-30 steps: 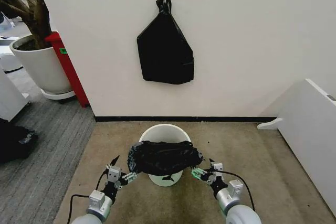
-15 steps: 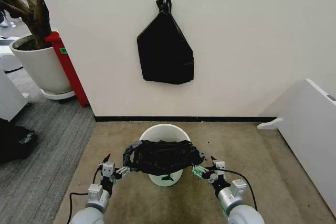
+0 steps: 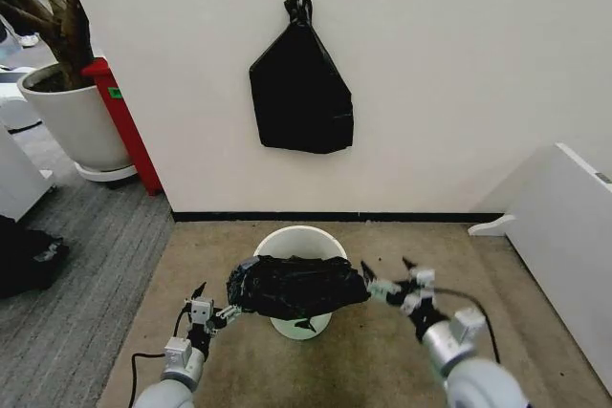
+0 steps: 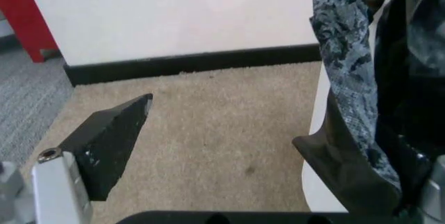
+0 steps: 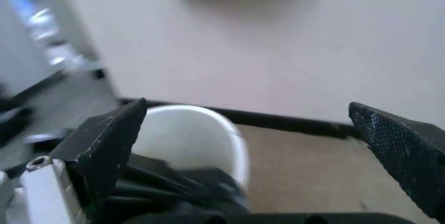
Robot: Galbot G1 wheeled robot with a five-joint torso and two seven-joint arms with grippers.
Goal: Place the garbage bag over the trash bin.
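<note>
Tools flank the bin (image 3: 300,242) on the carpet by the wall. The left tool (image 3: 212,312) has its fingers spread, one fingertip (image 4: 347,166) against the bag (image 3: 296,286); the right tool (image 3: 389,279) gapes, just beside the bag's edge and gripping nothing. The bag lies bunched across the bin's near rim. Done well, each tool would pinch one layer of the hem and spread it over the rim evenly.
</note>
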